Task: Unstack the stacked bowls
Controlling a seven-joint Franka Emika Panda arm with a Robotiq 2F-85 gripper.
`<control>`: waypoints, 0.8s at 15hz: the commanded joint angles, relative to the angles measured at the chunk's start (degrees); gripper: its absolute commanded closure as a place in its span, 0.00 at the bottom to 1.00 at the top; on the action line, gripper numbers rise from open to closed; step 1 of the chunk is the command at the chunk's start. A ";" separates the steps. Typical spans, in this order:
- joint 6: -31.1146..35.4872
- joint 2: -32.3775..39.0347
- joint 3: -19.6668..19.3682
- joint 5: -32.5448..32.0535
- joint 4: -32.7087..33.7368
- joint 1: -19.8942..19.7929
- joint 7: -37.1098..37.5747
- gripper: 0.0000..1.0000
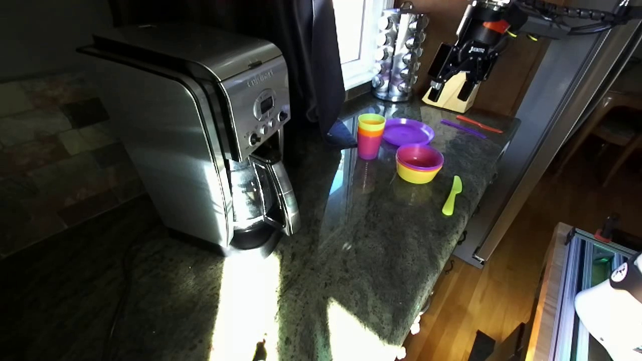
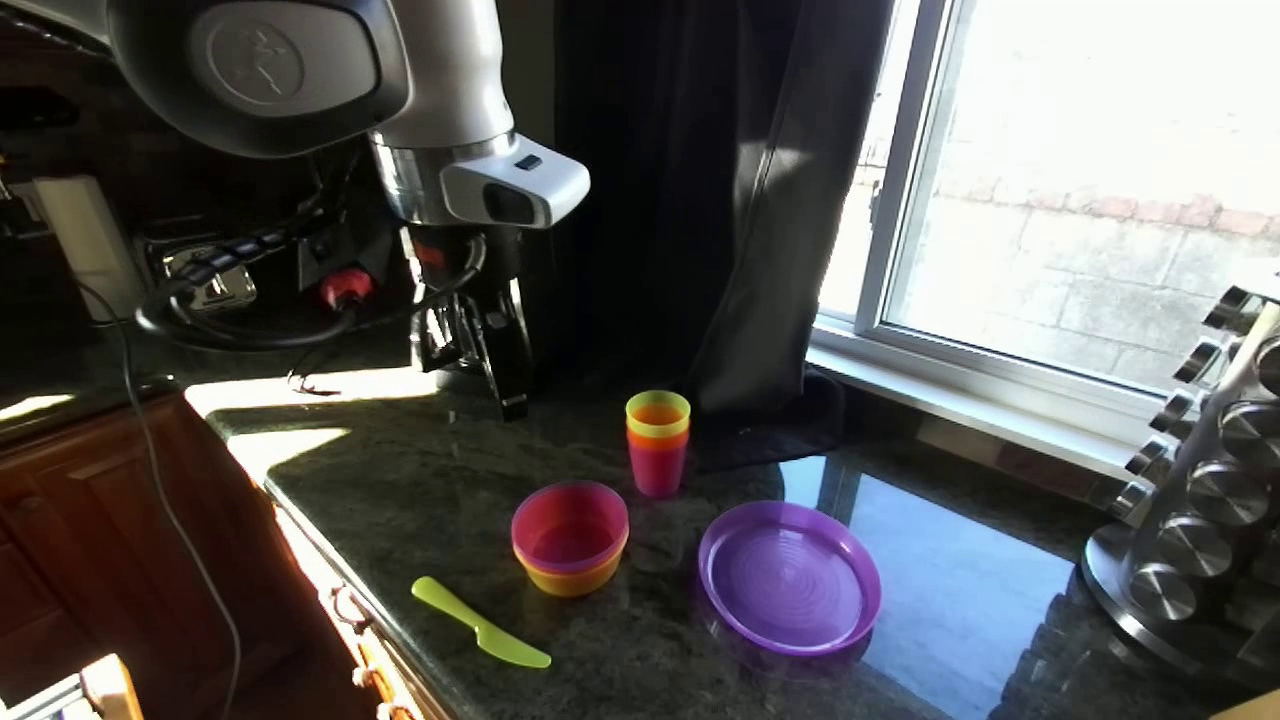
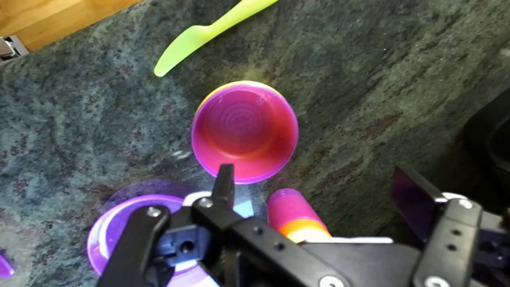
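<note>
The stacked bowls [image 1: 419, 163] are small, round and nested upright in one stack on the dark stone counter. A pink bowl is innermost, with a purple rim and yellow-orange sides showing below it. The stack also shows in an exterior view [image 2: 570, 540] and in the wrist view [image 3: 245, 131]. How many bowls are nested cannot be told. My gripper [image 1: 451, 94] is wide open and empty, high above the counter and apart from the bowls. It also hangs in an exterior view [image 2: 468, 385]. In the wrist view its fingers [image 3: 314, 173] are spread, with one fingertip overlapping the stack's near rim in the picture.
Stacked pink, orange and yellow cups [image 2: 658, 450] stand beside the bowls. A purple plate [image 2: 790, 580] and a green knife [image 2: 485, 625] lie close by. A coffee maker [image 1: 200, 135], spice rack [image 1: 398, 55], knife block [image 1: 454, 95] and dark curtain [image 2: 700, 200] stand around the counter.
</note>
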 commanded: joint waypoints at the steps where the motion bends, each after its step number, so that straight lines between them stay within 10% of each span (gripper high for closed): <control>1: -2.18 1.94 -3.22 -3.16 -0.21 -1.15 -6.41 0.00; 12: -5.98 10.39 -7.01 -7.47 0.93 -2.15 -14.33 0.00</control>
